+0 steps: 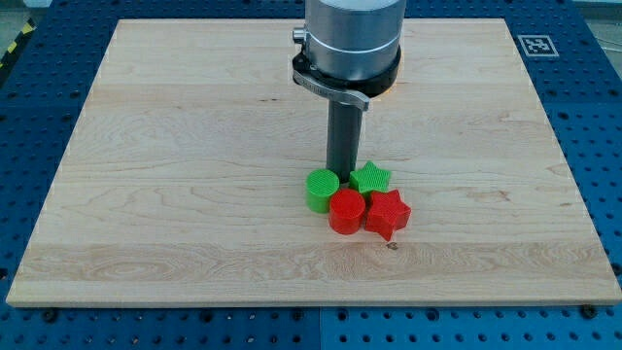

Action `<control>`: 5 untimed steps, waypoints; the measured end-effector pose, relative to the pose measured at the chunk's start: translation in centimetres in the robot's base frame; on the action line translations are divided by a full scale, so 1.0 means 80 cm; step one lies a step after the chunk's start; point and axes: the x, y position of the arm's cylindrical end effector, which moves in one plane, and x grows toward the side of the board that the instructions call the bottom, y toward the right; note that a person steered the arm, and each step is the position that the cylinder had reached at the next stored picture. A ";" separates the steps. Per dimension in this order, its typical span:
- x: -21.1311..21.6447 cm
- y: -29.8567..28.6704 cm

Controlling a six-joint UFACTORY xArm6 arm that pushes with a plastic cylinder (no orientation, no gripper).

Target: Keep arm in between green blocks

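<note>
A green cylinder (322,189) stands low in the middle of the wooden board (175,146). A green star (370,178) lies just to its right. My tip (342,174) comes down between the two green blocks, at their upper side, close to both. A red cylinder (346,211) sits right below the gap and touches both green blocks. A red star (387,213) lies to the right of the red cylinder, below the green star. The rod's very end is partly hidden behind the blocks.
The arm's grey body (350,44) hangs over the board's upper middle. A black-and-white marker tag (535,45) sits at the board's upper right corner. A blue perforated table (603,146) surrounds the board.
</note>
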 end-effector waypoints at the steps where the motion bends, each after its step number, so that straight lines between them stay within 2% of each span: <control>1: 0.002 0.000; 5: 0.027 0.014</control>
